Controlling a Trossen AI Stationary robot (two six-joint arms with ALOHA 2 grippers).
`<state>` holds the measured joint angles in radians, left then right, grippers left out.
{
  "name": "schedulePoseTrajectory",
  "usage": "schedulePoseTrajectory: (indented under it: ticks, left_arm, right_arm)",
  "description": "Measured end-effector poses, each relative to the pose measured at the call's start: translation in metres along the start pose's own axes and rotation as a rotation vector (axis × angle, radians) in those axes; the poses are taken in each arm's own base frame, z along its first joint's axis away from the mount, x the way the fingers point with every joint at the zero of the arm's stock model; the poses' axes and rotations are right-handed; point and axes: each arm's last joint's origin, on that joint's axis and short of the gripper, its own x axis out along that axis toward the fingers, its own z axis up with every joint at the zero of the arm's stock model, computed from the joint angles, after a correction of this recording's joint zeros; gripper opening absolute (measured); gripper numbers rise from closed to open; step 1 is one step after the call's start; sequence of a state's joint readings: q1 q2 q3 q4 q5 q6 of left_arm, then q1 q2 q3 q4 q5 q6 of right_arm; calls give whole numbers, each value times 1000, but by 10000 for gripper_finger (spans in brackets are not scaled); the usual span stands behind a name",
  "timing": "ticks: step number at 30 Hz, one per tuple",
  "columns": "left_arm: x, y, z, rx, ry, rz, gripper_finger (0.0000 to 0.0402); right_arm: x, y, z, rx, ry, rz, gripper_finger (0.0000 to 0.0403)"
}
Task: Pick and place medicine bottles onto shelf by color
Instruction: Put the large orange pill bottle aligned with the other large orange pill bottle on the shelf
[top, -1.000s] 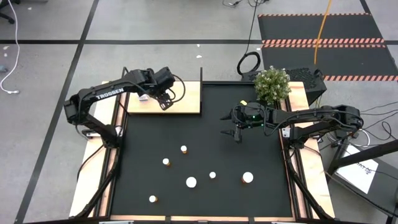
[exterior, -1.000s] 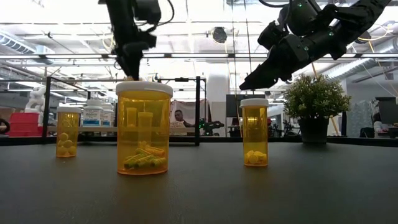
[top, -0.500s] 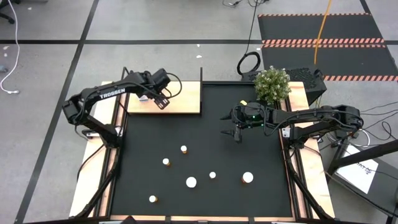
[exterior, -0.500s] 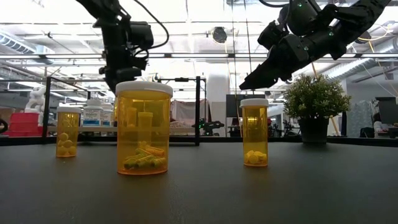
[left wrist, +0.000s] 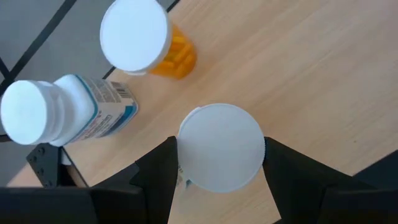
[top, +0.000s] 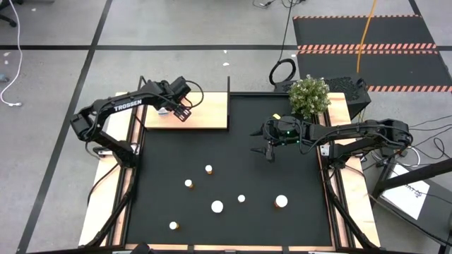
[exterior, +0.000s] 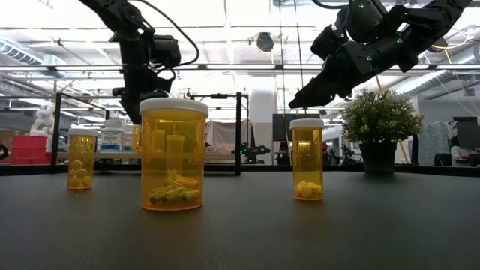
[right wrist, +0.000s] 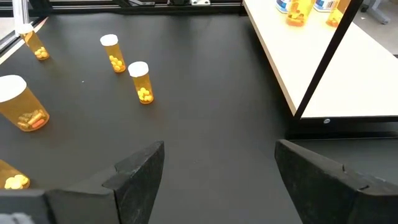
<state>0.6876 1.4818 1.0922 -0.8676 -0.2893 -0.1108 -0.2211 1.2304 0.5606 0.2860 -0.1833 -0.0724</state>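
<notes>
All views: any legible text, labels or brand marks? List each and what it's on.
"TROSSEN": white letters on the dark left robot arm, seen in the high view.
White bottle with blue-and-white printed label, on the light-wood shelf board: print too small to read.
White-labelled bottles on the shelf in the low view: unreadable.
Orange bottles on the black mat: no text visible.

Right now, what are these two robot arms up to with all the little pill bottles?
They are sorting medicine bottles onto the wooden shelf. The left gripper is over the shelf, closed on a white-capped bottle, next to an orange bottle and a white bottle already there. The right gripper hangs open above the black mat, holding nothing. Six bottles wait on the mat, such as a large orange one.
</notes>
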Motion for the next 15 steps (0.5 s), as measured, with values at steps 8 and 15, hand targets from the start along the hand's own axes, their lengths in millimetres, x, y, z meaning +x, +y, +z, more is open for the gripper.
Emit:
schedulePoseTrajectory:
  ticks: [8, 15]
  left_arm:
    - [1, 1, 0, -3, 2, 1, 219]
    - [1, 1, 0, -3, 2, 1, 230]
  right_arm:
    - [0, 0, 0, 0, 0, 0, 302]
    - [0, 0, 0, 0, 0, 0, 302]
